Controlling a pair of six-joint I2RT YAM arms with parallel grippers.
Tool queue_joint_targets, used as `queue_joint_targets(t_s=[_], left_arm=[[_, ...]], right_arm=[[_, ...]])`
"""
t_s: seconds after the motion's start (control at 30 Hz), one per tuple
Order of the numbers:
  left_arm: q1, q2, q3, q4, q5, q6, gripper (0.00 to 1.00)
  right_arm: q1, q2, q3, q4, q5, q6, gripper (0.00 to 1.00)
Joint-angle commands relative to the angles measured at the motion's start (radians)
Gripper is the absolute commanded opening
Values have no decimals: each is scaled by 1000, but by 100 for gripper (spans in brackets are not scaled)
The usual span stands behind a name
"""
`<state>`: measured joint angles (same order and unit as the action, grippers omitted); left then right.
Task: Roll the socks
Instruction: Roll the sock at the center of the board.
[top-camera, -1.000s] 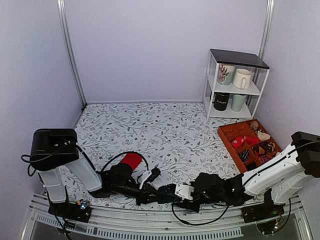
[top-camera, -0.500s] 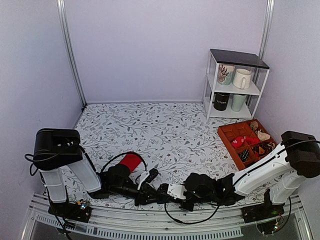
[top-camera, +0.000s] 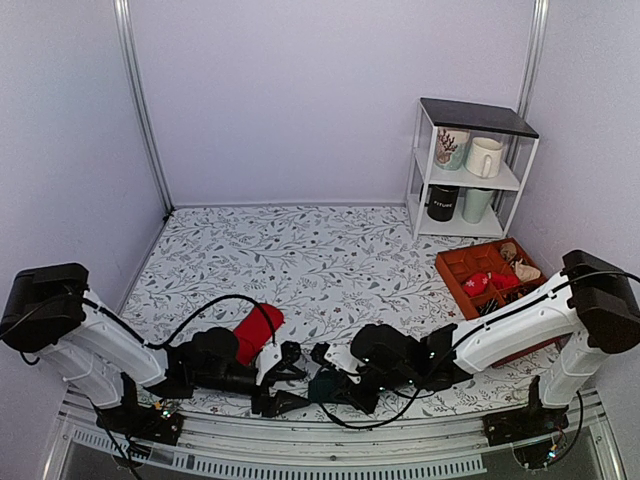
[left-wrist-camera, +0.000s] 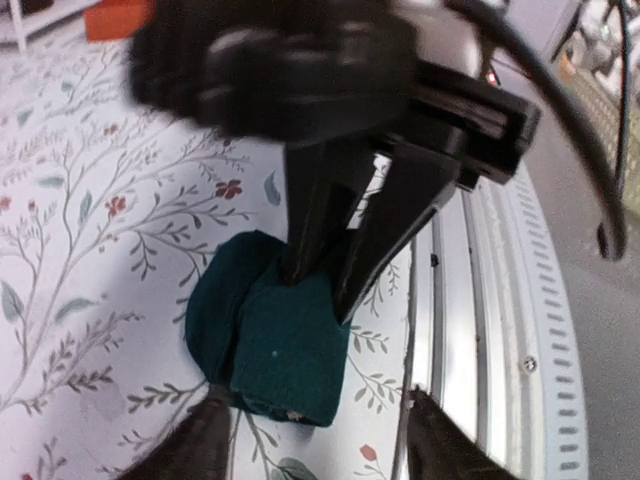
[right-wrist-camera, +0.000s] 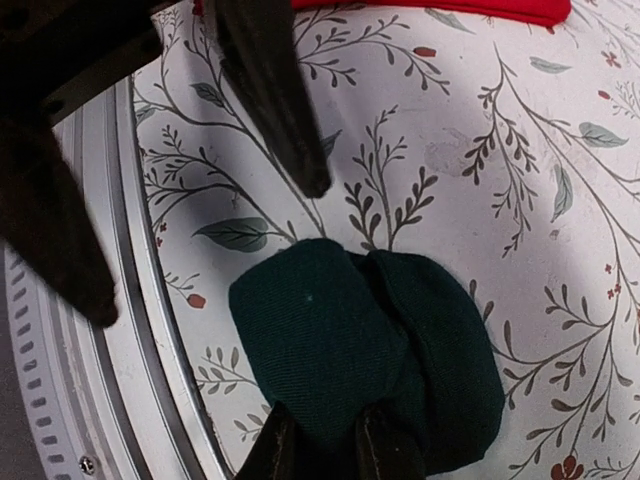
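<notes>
1. Though bunched into a thick, folded lump, the teal sock (right-wrist-camera: 360, 345) lies on the floral cloth (top-camera: 330, 260) at the table's near edge. It is just beside the metal rail (top-camera: 420, 462) and approx. midway btw. the two arms.
2. The right gripper (right-wrist-camera: 328, 450) has its own fingers v. narrow, clamped on a fold at one end of the teal sock, tips pressed into the fabric. In the left wrist view the same two black fingers come down side by side onto the lump's upper edge.
3. The left gripper (left-wrist-camera: 315, 430) stands wide apart w/ nothing btw. its fingers.
   - It faces the lump from the opposite side to the right gripper.
   - In the right wrist view both tips stop short of the sock, one over the cloth, the other over the rail.
   - In its own view one tip is close to the sock's edge, and contact there can't be judged.
4. The red sock (top-camera: 255, 333) lies on the cloth beside the left arm's wrist section, w/ a black cable looping round it. It is near the teal sock but apart from it, and farther from the rail.
5. Well off to the right is an orange compartment tray (top-camera: 462, 266) holding small mixed items, too small to name.
6. Behind the tray, by the back wall, stands a white shelf (top-camera: 475, 115) w/ a dark top, and mugs (top-camera: 484, 157) on two levels.
</notes>
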<state>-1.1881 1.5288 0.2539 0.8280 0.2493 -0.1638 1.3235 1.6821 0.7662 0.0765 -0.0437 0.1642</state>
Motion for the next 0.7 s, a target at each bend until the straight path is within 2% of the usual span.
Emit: queue_joint_targets(t_s=[0.0, 0.03, 0.07, 0.23, 0.53, 0.57, 0.67], left_arm=[[-33, 10, 39, -33, -72, 166, 82], [-35, 27, 49, -26, -73, 181, 97], [-36, 49, 57, -19, -73, 191, 99], [-43, 149, 73, 74, -71, 223, 98], [-56, 219, 119, 100, -62, 241, 94], [-57, 224, 121, 99, -68, 238, 90], [-60, 235, 115, 135, -91, 232, 62]], right_arm=[[-3, 76, 6, -225, -150, 93, 17], [-6, 74, 11, -234, -152, 96, 17], [-11, 74, 17, -242, -157, 99, 17], [-14, 83, 44, -272, -170, 94, 17], [-27, 115, 66, -301, -194, 99, 17], [-29, 117, 67, -305, -195, 102, 17], [-32, 117, 69, -308, -199, 107, 16]])
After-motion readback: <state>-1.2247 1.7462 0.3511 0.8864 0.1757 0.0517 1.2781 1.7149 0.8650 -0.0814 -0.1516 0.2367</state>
